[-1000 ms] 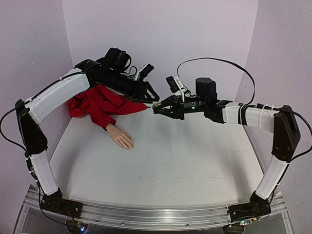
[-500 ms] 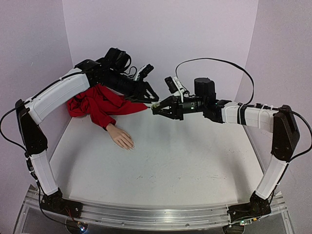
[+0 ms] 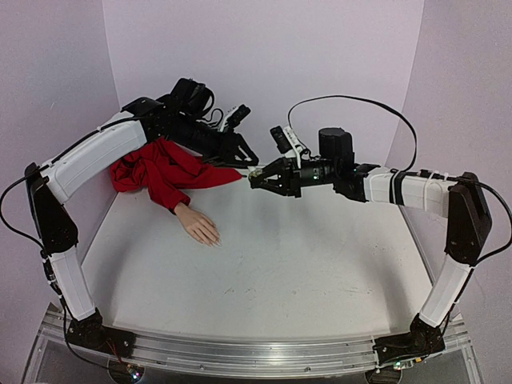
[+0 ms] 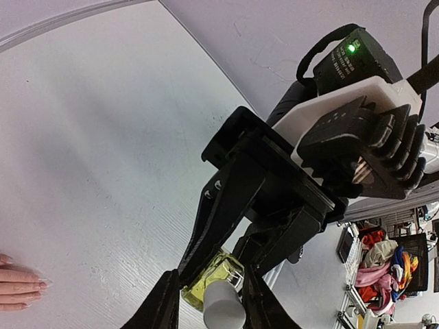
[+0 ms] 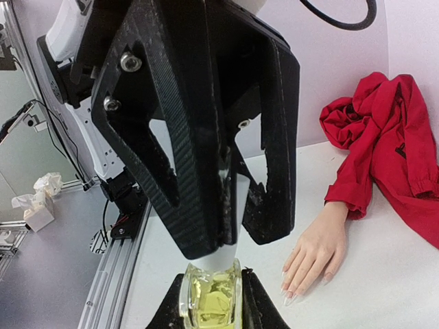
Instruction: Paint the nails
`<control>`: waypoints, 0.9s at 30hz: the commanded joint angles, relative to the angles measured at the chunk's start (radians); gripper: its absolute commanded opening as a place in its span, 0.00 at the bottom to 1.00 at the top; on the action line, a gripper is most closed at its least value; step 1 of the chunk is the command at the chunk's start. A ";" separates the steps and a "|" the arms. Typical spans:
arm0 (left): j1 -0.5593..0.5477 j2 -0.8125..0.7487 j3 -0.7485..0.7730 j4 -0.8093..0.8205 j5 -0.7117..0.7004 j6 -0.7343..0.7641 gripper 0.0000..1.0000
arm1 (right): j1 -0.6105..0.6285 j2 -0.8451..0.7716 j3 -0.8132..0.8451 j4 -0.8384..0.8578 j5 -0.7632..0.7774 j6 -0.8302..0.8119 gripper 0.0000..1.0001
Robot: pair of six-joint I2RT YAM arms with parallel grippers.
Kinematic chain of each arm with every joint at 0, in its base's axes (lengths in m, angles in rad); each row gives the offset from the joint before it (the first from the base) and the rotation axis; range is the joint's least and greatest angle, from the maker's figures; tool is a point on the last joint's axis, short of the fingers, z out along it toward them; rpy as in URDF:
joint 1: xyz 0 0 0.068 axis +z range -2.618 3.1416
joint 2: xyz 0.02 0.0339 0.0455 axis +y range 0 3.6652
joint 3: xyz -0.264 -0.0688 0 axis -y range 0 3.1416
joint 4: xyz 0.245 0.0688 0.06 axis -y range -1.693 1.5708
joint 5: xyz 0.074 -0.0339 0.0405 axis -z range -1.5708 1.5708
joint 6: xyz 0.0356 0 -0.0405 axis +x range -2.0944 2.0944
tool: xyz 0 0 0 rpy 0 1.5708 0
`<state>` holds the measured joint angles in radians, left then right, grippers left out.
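Note:
A small bottle of yellowish liquid (image 3: pixel 254 172) with a white cap is held in the air between both grippers, above the table's back. My right gripper (image 5: pixel 210 288) is shut on the glass body (image 5: pixel 208 312). My left gripper (image 4: pixel 209 308) closes on the white cap (image 4: pixel 223 307), which also shows in the right wrist view (image 5: pixel 233 199). The pale mannequin hand (image 3: pixel 198 224) lies palm down on the table, its red sleeve (image 3: pixel 164 172) bunched behind it. Its nails (image 5: pixel 289 293) point toward the front. The hand is below and left of the grippers.
The white table (image 3: pixel 280 264) is walled by pale lilac panels at the back and sides. The red sleeve fills the back left corner. An aluminium rail (image 3: pixel 240 352) with the arm bases runs along the near edge.
The right gripper with the bottle has edged a little to the left. The left arm and the mannequin hand have not moved.

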<state>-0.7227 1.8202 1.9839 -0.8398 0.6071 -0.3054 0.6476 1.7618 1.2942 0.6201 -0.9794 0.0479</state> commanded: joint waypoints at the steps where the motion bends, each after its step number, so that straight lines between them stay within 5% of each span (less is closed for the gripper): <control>1: 0.005 -0.047 0.013 0.001 0.002 0.017 0.30 | 0.009 -0.007 0.052 0.040 -0.019 -0.013 0.00; 8: 0.005 -0.055 0.010 0.001 0.005 0.020 0.20 | 0.009 -0.009 0.048 0.040 -0.004 -0.013 0.00; 13: 0.005 -0.066 0.001 -0.001 0.003 0.027 0.49 | 0.009 -0.013 0.049 0.040 0.001 -0.013 0.00; 17: 0.007 -0.077 -0.008 -0.017 0.006 0.036 0.57 | 0.009 -0.013 0.047 0.040 -0.001 -0.013 0.00; 27: 0.009 -0.079 -0.011 -0.034 0.014 0.043 0.43 | 0.010 -0.015 0.050 0.040 -0.006 -0.011 0.00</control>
<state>-0.7189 1.7966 1.9678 -0.8776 0.6071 -0.2821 0.6506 1.7618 1.2942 0.6144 -0.9642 0.0479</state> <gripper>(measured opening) 0.458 0.215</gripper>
